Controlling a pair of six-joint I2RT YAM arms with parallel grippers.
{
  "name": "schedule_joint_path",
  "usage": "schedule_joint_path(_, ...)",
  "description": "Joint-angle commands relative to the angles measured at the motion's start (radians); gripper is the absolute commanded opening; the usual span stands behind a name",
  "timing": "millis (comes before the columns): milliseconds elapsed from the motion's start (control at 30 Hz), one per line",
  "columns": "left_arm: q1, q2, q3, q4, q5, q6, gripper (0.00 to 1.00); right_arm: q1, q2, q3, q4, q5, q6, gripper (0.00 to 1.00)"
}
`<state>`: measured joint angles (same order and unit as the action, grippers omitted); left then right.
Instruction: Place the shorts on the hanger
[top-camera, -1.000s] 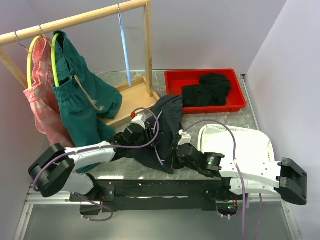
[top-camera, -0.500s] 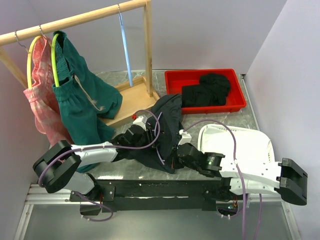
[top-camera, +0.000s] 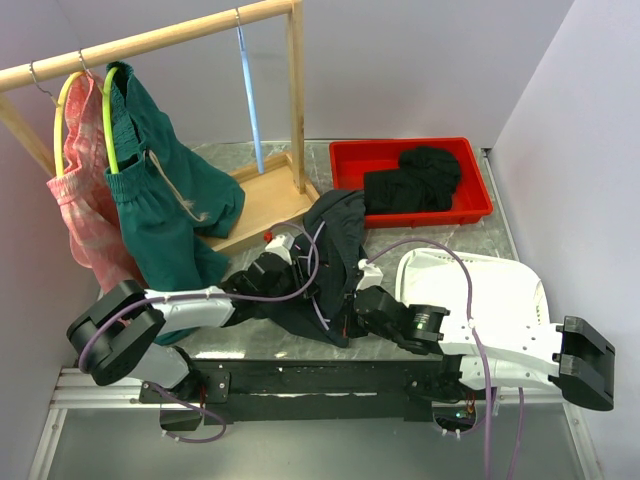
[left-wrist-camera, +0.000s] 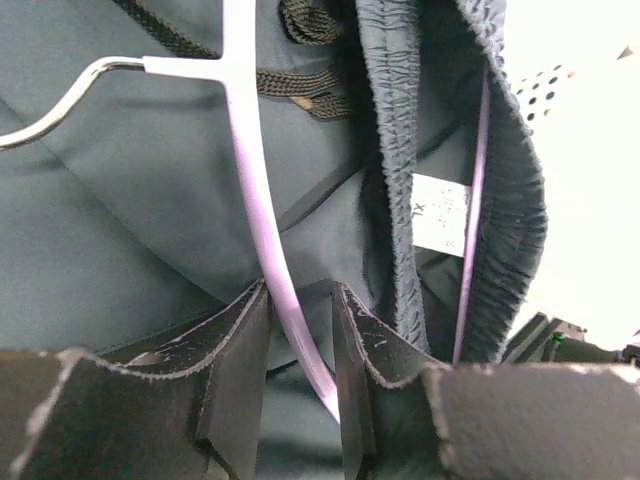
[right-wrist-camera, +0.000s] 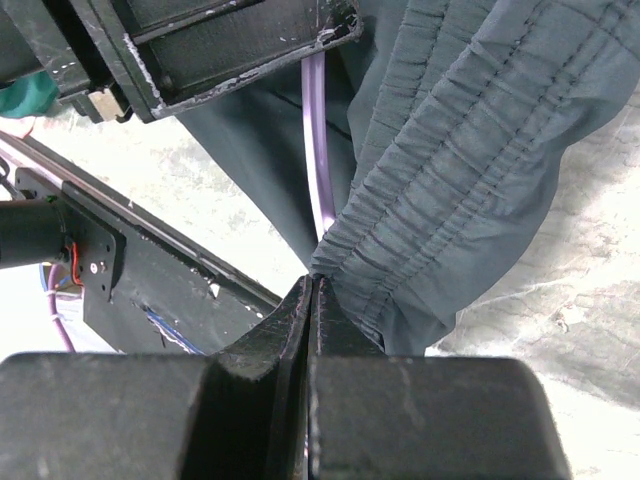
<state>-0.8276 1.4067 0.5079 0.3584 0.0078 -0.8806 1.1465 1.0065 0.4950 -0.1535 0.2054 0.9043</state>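
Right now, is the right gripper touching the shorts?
Touching. The right wrist view shows the right gripper shut on the gathered waistband edge of the shorts, with the fabric pinched between its fingertips.

I can find only one printed thing from here: a small white label (left-wrist-camera: 440, 213) sewn inside the waistband of the shorts (left-wrist-camera: 150, 200). It sits between the two arms of the hanger (left-wrist-camera: 262, 230) in the left wrist view. It carries a few lines of dark print, including the size mark "XL", printed sideways. I can read no other text, number or brand on any feed.
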Motion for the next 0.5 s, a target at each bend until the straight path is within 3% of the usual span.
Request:
schedule_joint_path(0,-0.002,-0.009,-0.017,0.134,0.076,-0.02,0.34,-0.007,0.003,0.03,0.032,0.022,-0.004,0.0)
schedule_joint_path(467,-0.004,-0.055,-0.094,0.344,0.1,-0.086,0.37,-0.007,0.007,0.036,0.042,0.014,-0.01,0.0)
